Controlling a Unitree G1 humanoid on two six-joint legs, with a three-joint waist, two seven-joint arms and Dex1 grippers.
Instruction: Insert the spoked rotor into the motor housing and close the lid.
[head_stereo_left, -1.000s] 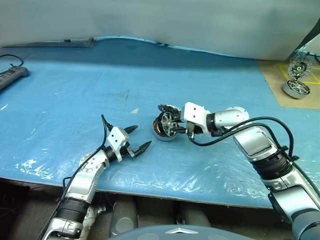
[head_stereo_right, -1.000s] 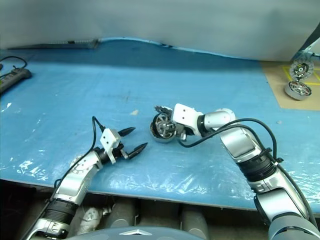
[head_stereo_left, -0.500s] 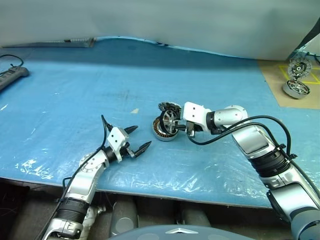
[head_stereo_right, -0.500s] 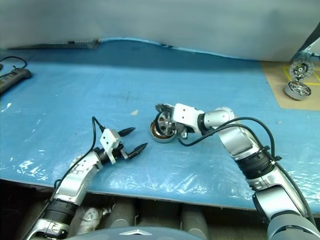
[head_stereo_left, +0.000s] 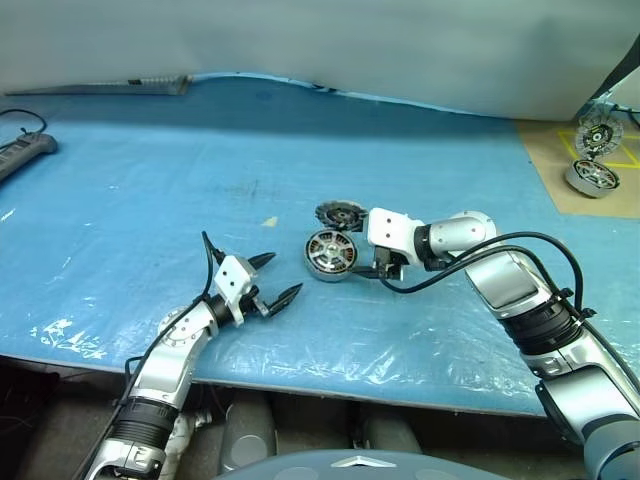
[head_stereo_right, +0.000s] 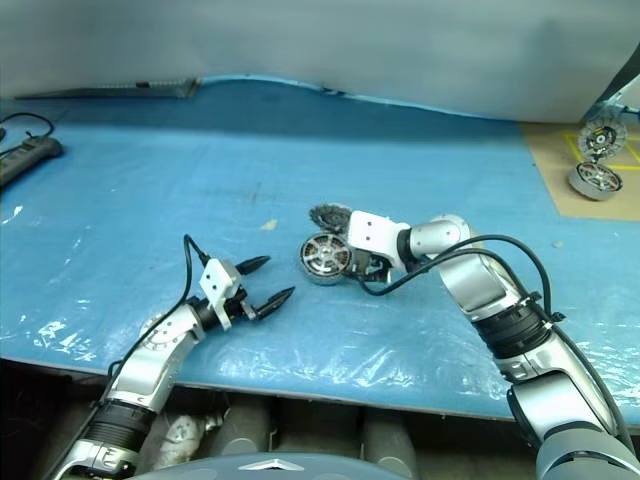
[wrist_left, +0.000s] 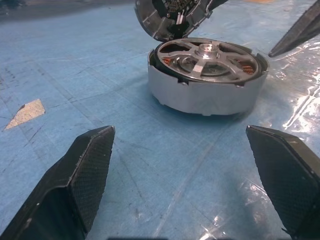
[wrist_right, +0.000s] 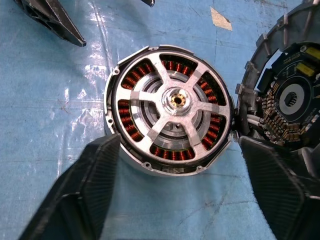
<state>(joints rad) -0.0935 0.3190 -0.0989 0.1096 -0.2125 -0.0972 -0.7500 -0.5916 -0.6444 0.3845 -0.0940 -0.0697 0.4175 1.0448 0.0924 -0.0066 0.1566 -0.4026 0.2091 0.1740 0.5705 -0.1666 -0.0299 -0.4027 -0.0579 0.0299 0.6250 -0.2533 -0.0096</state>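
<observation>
Right gripper (head_stereo_left: 362, 268) hangs just to the right of the housing (head_stereo_left: 331, 256) with its fingers opening, gripping nothing. Inside the housing sits the rotor (wrist_right: 172, 102), its spokes lying flat over the copper windings (wrist_right: 131, 80). Just beyond the can, the lid (head_stereo_left: 340, 213) is swung open, its inner face with wiring turned up. Left gripper (head_stereo_left: 269, 280) hovers low over the blue worktop (head_stereo_left: 150, 170) nearby, pointing toward the housing, fingers apart and empty. A pale scrap (head_stereo_left: 269, 222) lies on the plastic sheet between the grippers. Well apart, on a brown board (head_stereo_left: 560, 180) at the far right, stand two more motor parts (head_stereo_left: 592, 177).
</observation>
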